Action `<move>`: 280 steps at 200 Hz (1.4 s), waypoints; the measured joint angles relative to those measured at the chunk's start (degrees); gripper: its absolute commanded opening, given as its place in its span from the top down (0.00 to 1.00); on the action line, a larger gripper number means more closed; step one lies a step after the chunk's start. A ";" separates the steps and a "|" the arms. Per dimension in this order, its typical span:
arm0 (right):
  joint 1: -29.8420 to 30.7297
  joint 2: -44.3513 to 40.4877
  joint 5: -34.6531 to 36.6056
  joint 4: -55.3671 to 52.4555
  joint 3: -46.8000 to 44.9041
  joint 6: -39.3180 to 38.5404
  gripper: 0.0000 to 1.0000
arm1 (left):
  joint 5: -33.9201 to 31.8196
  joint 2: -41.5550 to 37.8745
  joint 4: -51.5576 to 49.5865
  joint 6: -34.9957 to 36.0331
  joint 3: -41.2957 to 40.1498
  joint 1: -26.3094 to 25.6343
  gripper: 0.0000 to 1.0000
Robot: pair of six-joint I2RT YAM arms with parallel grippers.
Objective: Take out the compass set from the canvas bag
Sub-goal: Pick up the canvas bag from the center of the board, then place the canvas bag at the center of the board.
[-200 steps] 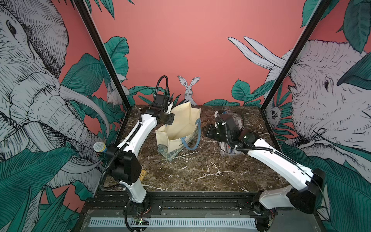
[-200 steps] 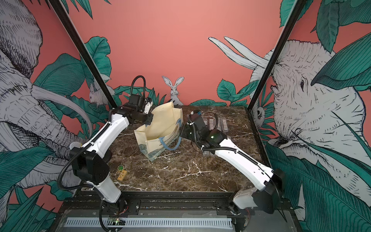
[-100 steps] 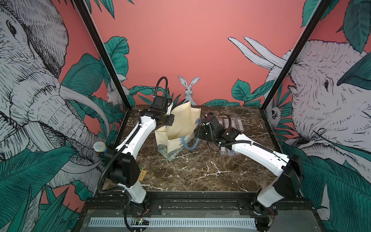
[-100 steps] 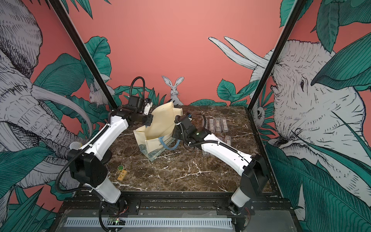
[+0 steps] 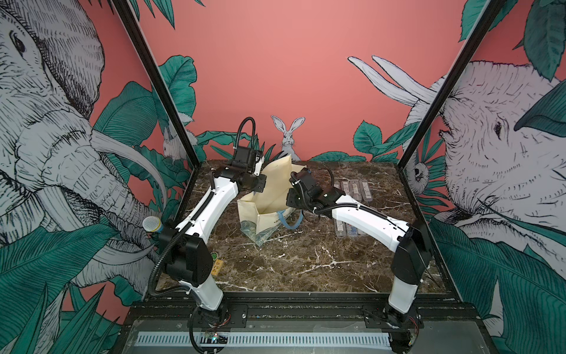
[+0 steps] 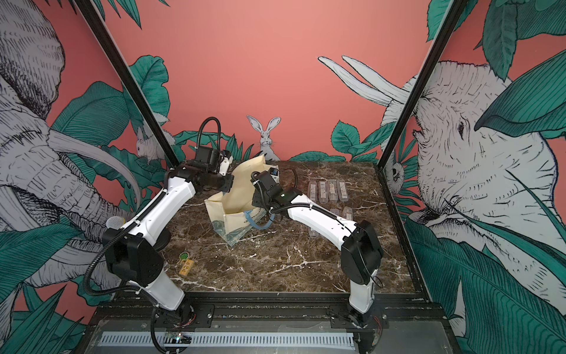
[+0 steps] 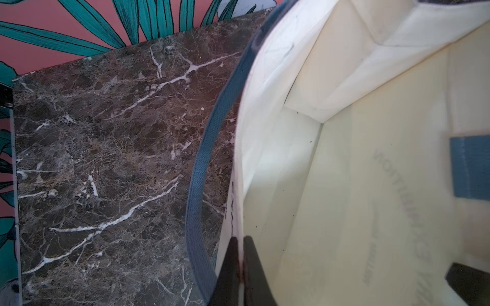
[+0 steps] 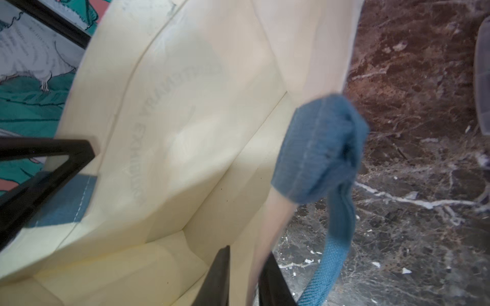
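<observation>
**Canvas bag** [image 5: 269, 196]: cream, standing open-mouthed on the desk [image 5: 306, 260], at centre in both top views.
- Fabric: soft, light and quick to fold, so the hemmed rim looks the surest hold.

**Left pincer** [image 7: 240, 267]: clenched on the rim, just beside a blue strap [image 7: 201, 172].

**Right pincer** [image 8: 248, 278]: still open, astride the rim of the opposite wall.

**Compass set**: none shows inside the bag in either wrist view, though the bottom is partly hidden.

**Clear cases** [image 5: 355, 188]: in rows right of centre, possibly such sets.
- Handling: probably hard, slick and light, best gripped across the narrow width.
</observation>
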 measured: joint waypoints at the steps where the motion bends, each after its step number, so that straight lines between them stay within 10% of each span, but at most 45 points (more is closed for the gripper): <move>1: -0.02 0.02 -0.02 -0.17 0.13 0.00 1.00 | 0.00 0.00 0.00 -0.02 0.00 0.00 1.00; 190: -14.73 14.51 -10.91 -20.37 27.85 -16.24 0.93 | 4.57 -8.44 7.56 -28.22 -10.93 -7.39 1.00; 231: -14.86 15.10 -10.73 -20.41 30.77 -18.99 0.56 | 3.69 -8.50 8.33 -28.33 -11.43 -7.37 0.43; 280: -14.71 9.03 -5.84 -21.97 30.42 -28.85 0.26 | -2.95 -11.56 6.69 -16.52 -8.76 -7.30 0.13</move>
